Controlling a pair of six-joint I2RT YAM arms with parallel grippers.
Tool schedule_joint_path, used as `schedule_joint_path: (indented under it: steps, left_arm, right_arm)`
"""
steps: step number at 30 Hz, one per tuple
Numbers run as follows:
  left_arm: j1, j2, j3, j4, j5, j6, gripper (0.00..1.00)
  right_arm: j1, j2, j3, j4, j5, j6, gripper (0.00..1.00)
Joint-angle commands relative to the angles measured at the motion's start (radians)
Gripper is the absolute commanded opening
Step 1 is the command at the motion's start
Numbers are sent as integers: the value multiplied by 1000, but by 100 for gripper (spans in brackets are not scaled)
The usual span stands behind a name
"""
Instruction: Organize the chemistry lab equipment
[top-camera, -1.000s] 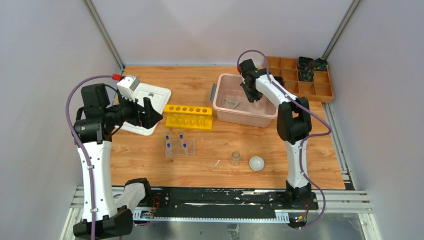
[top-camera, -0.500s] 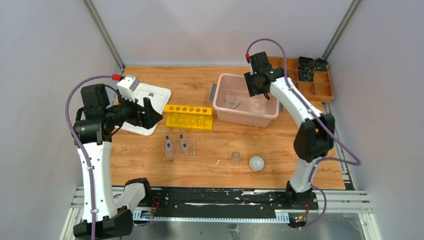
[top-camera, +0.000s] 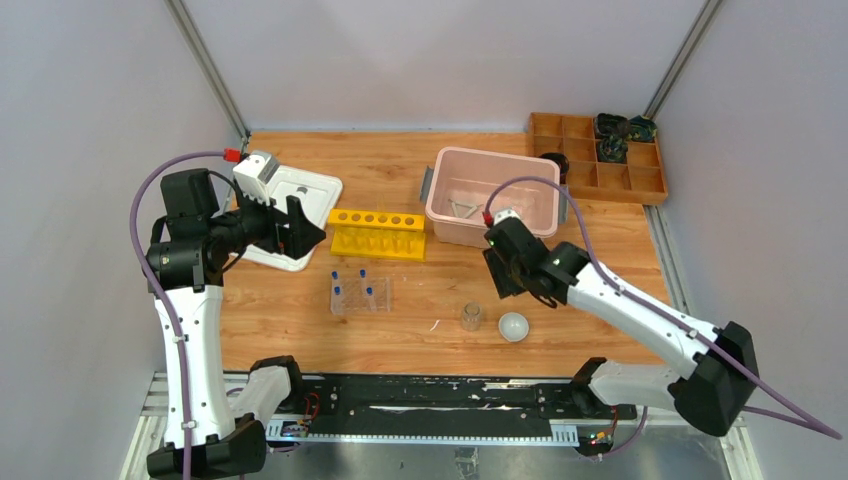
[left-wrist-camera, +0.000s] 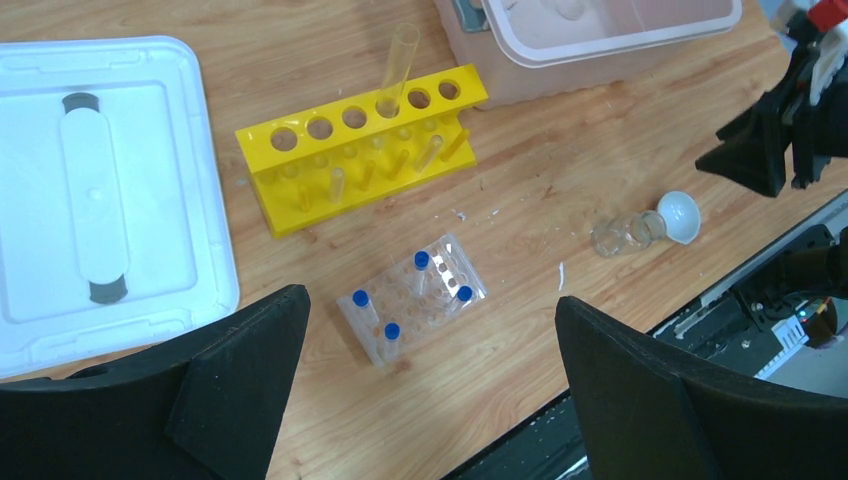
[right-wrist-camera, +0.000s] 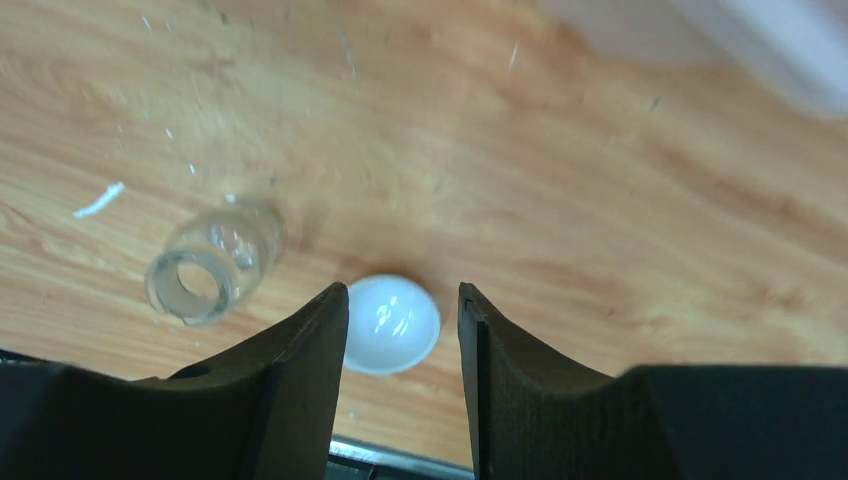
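Lab test cell: grey walls (top-camera: 100, 100), wooden table (top-camera: 400, 165), clear tube rack (left-wrist-camera: 445, 278), blue-capped tubes (left-wrist-camera: 362, 300)

Plain grey walls (top-camera: 420, 60) enclose a wooden table (top-camera: 380, 165) under even light.

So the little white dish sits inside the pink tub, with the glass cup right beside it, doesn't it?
Not inside. The white dish sits on the wooden table, in front of the pink tub, as the top view shows. The glass cup is right beside it.
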Motion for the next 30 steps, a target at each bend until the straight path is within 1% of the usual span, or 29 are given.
schedule_joint_path:
  steps: [1,5,8,16,26,30]
  left_arm:
    - [-1,-11,7,1,22,-12,100]
    - [-1,-13,12,1,22,-18,100]
    - [0,-18,12,1,22,-23,100]
    - [0,-26,9,1,19,-27,100]
    - [0,-21,13,1,19,-25,100]
    - [0,-25,14,1,17,-25,100]
  right_arm:
    - [49,-115,-152,-6,-6,216,47]
    - [67,-145,-276,39,-48,306,47]
    - [72,-131,-327,86,-74,343,47]
    - [86,-66,-317,128,-89,361,47]
    - [130,-6,-370,184,-90,402,47]
    - [147,36,-381,188,-59,409,44]
